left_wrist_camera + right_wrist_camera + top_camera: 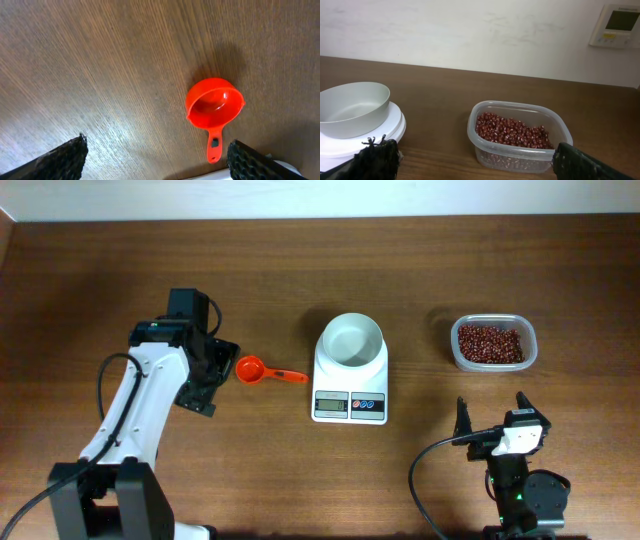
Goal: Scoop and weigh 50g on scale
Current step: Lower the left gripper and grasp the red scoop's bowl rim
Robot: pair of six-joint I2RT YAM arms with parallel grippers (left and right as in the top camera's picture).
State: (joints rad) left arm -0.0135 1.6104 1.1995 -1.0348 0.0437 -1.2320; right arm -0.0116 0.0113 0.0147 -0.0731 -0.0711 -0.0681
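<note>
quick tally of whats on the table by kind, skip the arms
scale: 1
bowl: 1
scoop: 1
tub of beans: 1
total: 4

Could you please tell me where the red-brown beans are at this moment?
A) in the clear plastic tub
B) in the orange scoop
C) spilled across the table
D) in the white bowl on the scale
A: the beans lie heaped in the clear plastic tub, while the white bowl on the scale and the orange scoop are both empty.
</note>
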